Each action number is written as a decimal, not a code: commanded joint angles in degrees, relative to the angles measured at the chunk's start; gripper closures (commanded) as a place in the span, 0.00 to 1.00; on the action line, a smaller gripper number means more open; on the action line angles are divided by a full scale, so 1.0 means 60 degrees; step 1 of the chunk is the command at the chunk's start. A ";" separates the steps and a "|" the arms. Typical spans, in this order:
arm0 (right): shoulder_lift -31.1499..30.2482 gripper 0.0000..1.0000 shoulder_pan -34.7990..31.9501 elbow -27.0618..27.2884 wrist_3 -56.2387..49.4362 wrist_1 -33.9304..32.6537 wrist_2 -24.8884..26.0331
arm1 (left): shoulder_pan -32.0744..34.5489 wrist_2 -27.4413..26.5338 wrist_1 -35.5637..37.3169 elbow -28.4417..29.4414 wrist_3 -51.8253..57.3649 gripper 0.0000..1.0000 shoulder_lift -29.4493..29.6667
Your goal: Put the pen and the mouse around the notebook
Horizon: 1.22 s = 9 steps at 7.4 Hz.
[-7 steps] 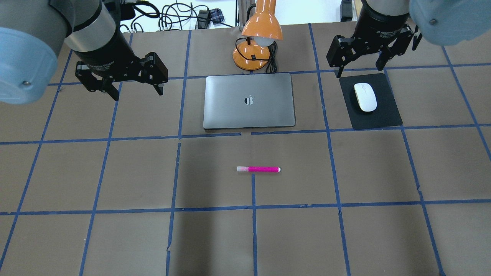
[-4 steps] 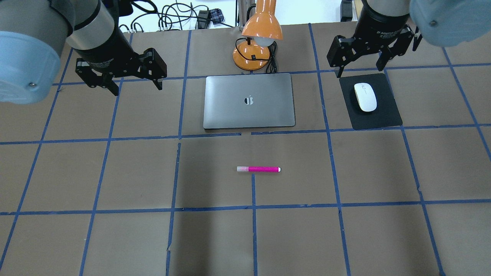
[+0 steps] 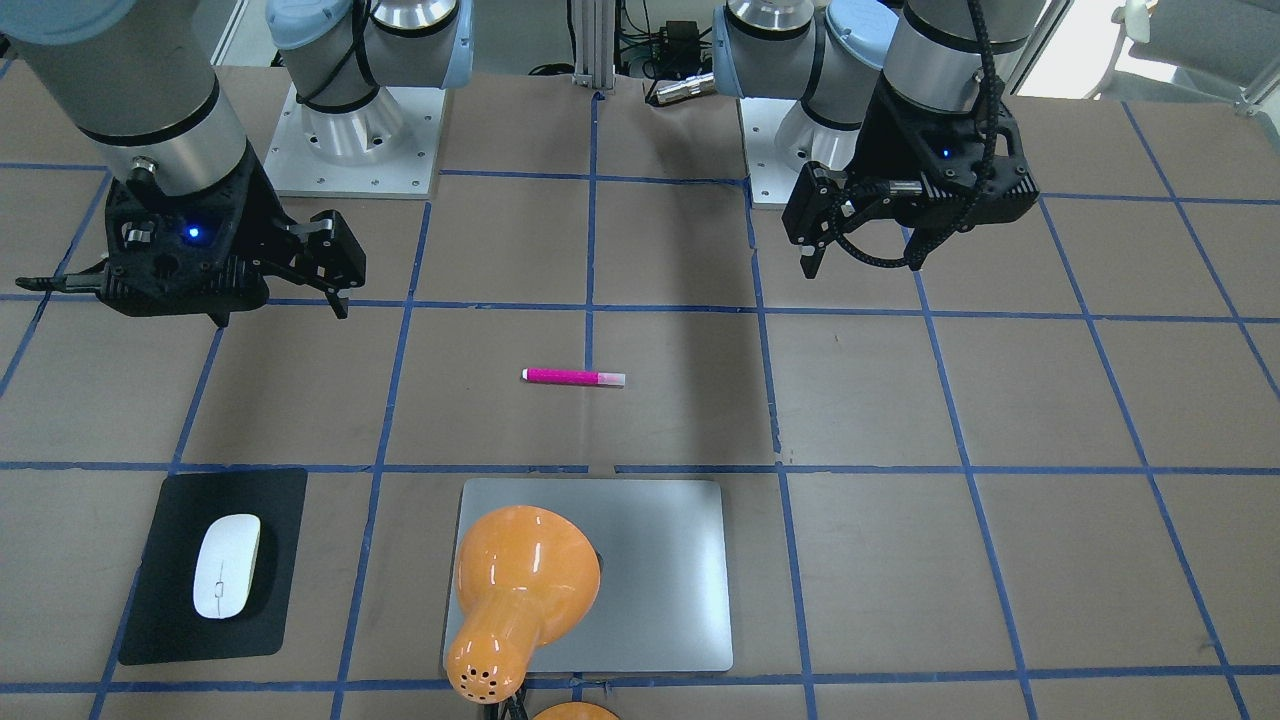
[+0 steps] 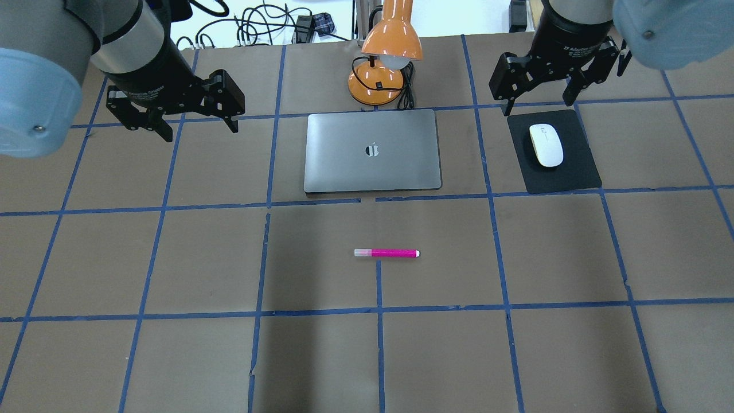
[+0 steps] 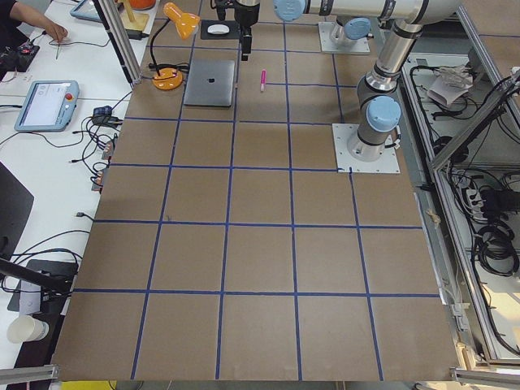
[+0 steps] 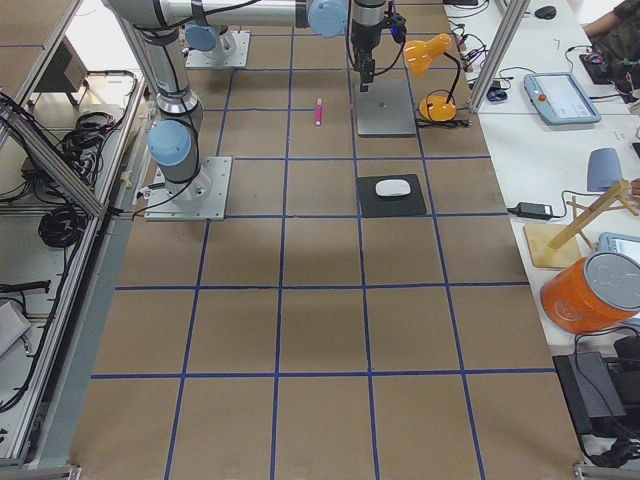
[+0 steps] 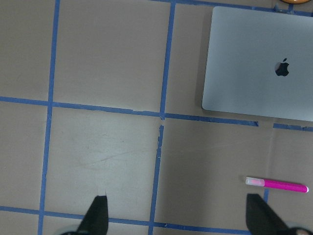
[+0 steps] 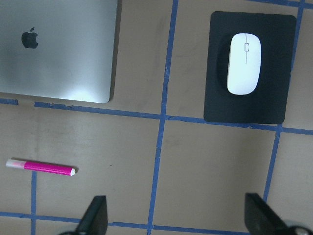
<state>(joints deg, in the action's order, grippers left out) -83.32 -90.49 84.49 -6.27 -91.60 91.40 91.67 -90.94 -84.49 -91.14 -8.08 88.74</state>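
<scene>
The silver-grey notebook (image 4: 344, 166) lies shut at the table's far middle. Nearer than it, the magenta pen (image 4: 387, 253) lies flat on the brown paper, crosswise, with its pale end to the left. To the notebook's right, the white mouse (image 4: 546, 145) rests on a black mat (image 4: 573, 175). My left gripper (image 4: 200, 131) hovers open and empty, left of the notebook's far corner. Just beyond the mat's far edge hangs my right gripper (image 4: 539, 106), also open and empty. The right wrist view shows mouse (image 8: 244, 63), pen (image 8: 40, 167) and notebook (image 8: 54, 54) from well above.
An orange desk lamp (image 4: 391, 40) stands just behind the notebook, its cord coiled at the base. Blue tape lines grid the brown table cover. Cables lie beyond the table's far edge (image 4: 258, 26).
My left gripper has drifted a little toward the table's far left. The right gripper, pen, mouse and notebook have not moved.
</scene>
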 commanded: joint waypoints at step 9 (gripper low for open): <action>0.0000 0.00 -0.0050 0.0068 0.0020 0.0019 -0.0130 | -0.0001 -0.0020 -0.0083 -0.0001 0.0000 0.00 -0.0024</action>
